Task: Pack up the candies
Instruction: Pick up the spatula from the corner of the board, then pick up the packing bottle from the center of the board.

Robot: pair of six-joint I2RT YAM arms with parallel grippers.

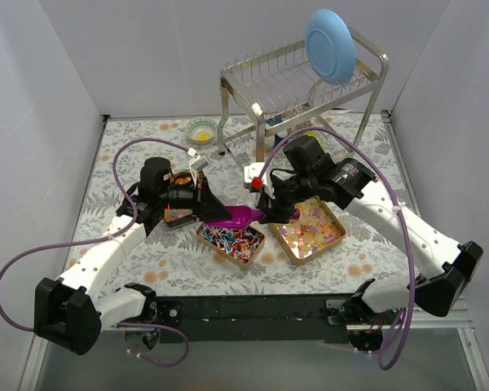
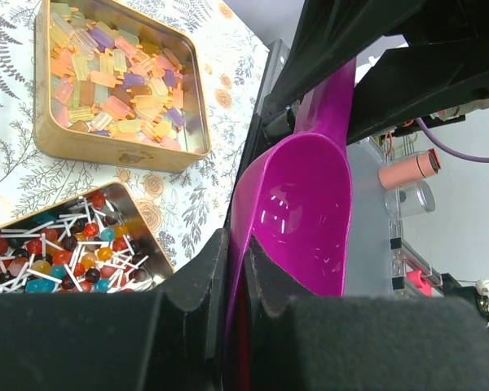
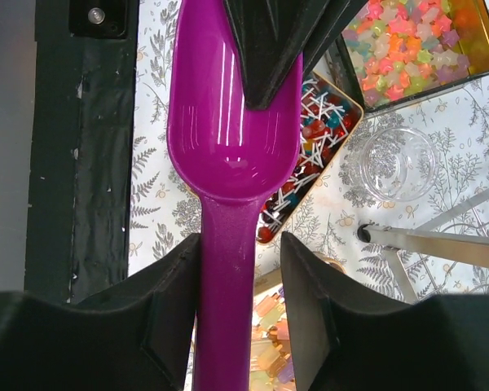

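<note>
Handover is my reading: my left gripper [image 2: 235, 277] is clenched on the rim of the empty purple scoop [image 3: 220, 138], holding it level above the sweets. My right gripper [image 3: 240, 269] straddles the handle with its fingers slack, a gap showing on one side. The candies [image 2: 118, 77] all lie in their three gold trays [image 2: 114, 151], none scooped, and from above my left wrist hides most of the leftmost tray.

A robotics lab test cell was shown, dressed as a kitchen. Plain white panel walls [image 1: 33, 106] were set round a table laid with a floral cloth [image 1: 171, 265]. A left arm [image 1: 106, 254] and a right arm [image 1: 401, 224] were bolted to a black rail [image 1: 253, 308], and purple cables [image 1: 49, 247] were looped loose. A dish rack [image 1: 285, 81] with a blue plate [image 1: 330, 45] was placed at the back.
</note>
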